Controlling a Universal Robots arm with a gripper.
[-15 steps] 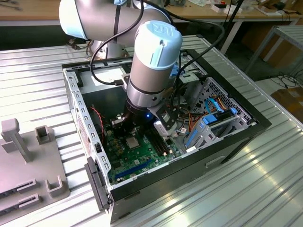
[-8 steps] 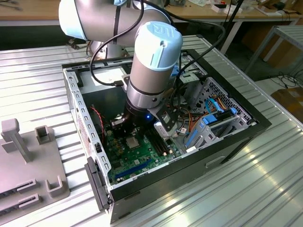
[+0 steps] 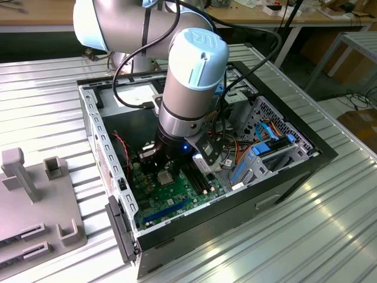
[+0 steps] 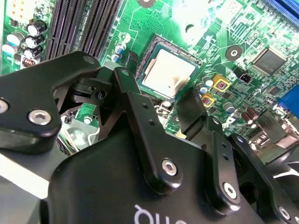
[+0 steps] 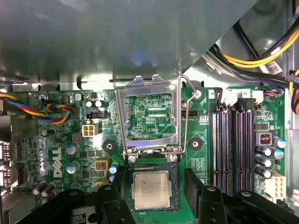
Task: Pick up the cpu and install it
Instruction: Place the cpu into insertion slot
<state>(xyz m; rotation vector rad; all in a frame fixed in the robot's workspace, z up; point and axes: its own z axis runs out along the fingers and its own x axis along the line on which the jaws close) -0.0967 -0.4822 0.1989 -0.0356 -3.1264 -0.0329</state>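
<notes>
While gripper (image 5: pixel 156 177) body leaves socket (image 4: pixel 180 50) near edge in sight in both wrist views, cpu (image 5: pixel 150 189) lies flat in socket, fingers (image 5: pixel 194 179) spread apart either side, unclamped. Open case (image 3: pixel 283 171) on ribbed metal table (image 3: pixel 306 236).

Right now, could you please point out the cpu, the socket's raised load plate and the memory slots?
cpu (image 5: pixel 150 189): first wrist view, centre of its silvery face.
load plate (image 5: pixel 149 147): first wrist view, hinge-end bar of its frame.
memory slots (image 5: pixel 222 149): first wrist view, middle of one black slot.
</notes>
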